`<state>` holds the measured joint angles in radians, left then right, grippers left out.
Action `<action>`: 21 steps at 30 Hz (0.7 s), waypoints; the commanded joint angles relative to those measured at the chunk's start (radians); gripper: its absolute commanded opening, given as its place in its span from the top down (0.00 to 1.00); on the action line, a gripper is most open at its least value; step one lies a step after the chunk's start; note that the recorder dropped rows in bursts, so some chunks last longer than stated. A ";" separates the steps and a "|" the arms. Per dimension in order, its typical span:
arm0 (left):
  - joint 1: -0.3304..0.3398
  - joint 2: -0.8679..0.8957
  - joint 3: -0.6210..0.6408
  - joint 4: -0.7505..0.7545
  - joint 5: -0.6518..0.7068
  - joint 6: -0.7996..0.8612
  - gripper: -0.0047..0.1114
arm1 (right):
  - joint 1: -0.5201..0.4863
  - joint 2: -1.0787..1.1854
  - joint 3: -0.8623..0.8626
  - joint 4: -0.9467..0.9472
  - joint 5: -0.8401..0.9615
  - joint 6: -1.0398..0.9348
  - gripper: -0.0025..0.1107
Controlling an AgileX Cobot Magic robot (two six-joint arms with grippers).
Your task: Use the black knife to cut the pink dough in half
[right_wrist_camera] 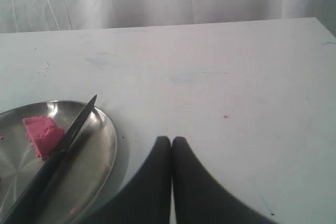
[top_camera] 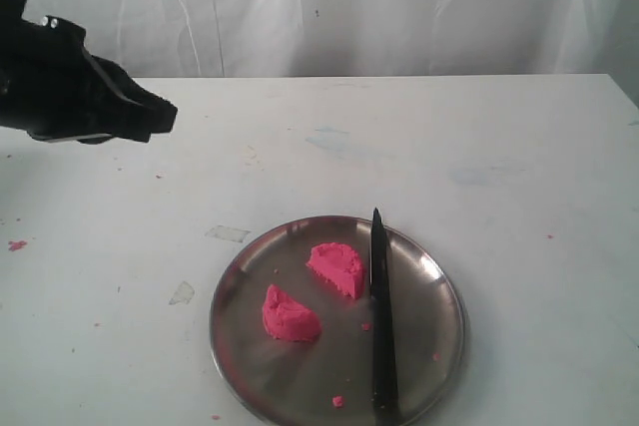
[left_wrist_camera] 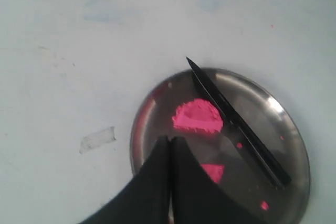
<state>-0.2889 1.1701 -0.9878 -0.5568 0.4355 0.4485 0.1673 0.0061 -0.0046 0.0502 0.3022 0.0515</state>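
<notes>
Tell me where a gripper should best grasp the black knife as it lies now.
Probably the handle end of the black knife, by the plate's near rim in the exterior view, coming from above with jaws across its slim width. It lies flat, and a dough half sits close against the blade.

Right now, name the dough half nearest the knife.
The rear half, right beside the black knife; the other half lies apart, nearer the left rim of the plate.

You've got bare table from the plate to the far edge. On the plate, the knife lies just beside one dough half, with a slim lane before the other half.
</notes>
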 commanded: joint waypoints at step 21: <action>0.080 -1.118 0.826 0.299 -0.278 -0.454 0.96 | -0.008 -0.006 0.005 0.002 -0.012 0.006 0.98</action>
<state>-0.2144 0.0969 -0.2096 -0.2599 0.1554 0.0247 0.1673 0.0061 -0.0046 0.0502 0.3022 0.0515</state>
